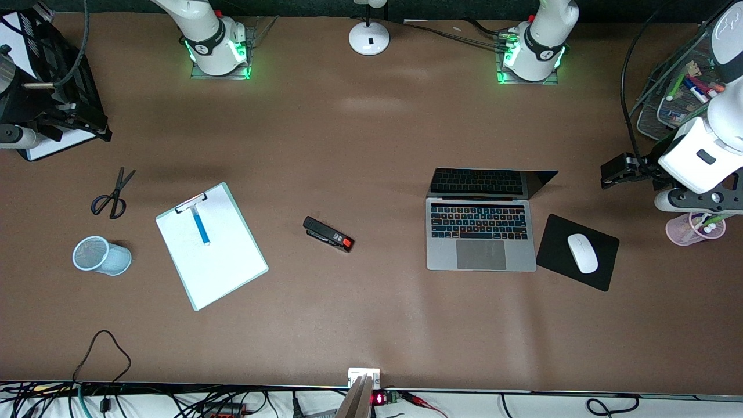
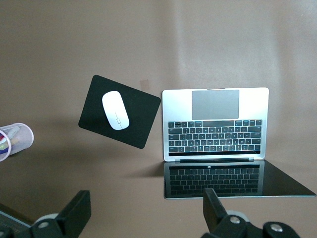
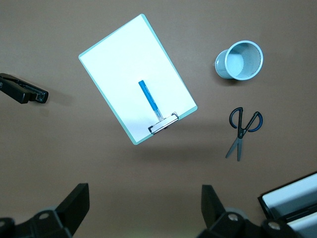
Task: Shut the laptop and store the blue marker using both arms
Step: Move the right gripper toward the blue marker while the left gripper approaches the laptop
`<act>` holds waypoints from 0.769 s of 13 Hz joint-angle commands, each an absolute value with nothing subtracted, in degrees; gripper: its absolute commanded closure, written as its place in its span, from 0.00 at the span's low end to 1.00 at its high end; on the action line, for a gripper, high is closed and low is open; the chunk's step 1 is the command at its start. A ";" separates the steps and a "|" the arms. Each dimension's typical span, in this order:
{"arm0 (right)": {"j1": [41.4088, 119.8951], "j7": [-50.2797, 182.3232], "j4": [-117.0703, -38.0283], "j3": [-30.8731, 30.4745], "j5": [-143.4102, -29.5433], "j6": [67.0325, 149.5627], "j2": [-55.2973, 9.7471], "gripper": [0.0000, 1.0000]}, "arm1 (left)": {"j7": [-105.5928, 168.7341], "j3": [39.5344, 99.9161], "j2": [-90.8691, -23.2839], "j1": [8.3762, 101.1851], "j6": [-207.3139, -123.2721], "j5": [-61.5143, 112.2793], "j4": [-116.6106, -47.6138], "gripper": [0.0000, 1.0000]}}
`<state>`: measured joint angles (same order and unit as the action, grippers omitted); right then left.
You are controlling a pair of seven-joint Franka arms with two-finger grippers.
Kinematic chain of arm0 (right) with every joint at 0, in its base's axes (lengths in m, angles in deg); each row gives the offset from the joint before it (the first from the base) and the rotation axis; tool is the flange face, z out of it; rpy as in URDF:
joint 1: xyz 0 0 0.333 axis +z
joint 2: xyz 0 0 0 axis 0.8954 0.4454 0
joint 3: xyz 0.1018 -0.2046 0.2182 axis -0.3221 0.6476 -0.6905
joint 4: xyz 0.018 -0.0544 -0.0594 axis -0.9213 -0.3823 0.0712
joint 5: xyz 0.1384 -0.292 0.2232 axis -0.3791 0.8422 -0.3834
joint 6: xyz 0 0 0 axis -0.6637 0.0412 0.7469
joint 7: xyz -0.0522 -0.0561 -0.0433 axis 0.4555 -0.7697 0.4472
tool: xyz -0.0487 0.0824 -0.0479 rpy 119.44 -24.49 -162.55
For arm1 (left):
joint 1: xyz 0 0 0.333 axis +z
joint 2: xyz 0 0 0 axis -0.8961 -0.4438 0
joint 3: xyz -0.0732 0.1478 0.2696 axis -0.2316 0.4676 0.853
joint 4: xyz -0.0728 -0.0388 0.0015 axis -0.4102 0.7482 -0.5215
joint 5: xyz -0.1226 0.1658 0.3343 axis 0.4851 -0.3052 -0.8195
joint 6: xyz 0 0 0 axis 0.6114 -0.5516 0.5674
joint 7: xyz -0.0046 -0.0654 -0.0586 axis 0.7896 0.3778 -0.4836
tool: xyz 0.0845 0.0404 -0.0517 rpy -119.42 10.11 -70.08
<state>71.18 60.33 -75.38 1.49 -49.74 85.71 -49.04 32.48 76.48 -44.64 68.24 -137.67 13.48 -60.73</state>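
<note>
The silver-grey laptop (image 1: 480,232) stands open toward the left arm's end of the table, and its dark screen mirrors the keys. It also shows in the left wrist view (image 2: 215,124). The light-blue marker (image 1: 201,226) lies on the white clipboard (image 1: 212,247) toward the right arm's end, and shows in the right wrist view (image 3: 149,100). My left gripper (image 2: 146,213) is open and empty, up in the air (image 1: 691,200) above bare table near the laptop. My right gripper (image 3: 143,206) is open and empty, high over bare table beside the clipboard (image 3: 136,74).
A black stapler (image 1: 328,234) lies between clipboard and laptop. A white mouse (image 1: 582,253) sits on a black pad (image 1: 557,232) beside the laptop. Scissors (image 1: 113,194) and an upright light-blue mesh cup (image 1: 101,255) lie by the clipboard. A wire organiser (image 1: 653,110) holds markers.
</note>
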 commanded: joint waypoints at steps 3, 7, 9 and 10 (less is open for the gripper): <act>70.94 60.55 -74.42 1.29 -49.72 83.64 -48.70 0.00 | 33.28 76.01 -45.34 68.40 -136.46 12.26 -59.04 0.00; 70.67 61.34 -74.42 1.29 -50.33 84.52 -44.67 0.00 | 33.10 76.01 -45.60 68.05 -136.37 12.26 -59.04 0.00; 71.11 63.34 -74.42 1.03 -50.33 85.66 -41.16 0.00 | 33.54 75.92 -47.53 68.31 -136.37 12.52 -58.87 0.00; 71.46 66.84 -74.42 0.77 -50.42 86.27 -39.31 0.00 | 33.36 75.92 -47.89 68.05 -136.37 12.44 -58.95 0.00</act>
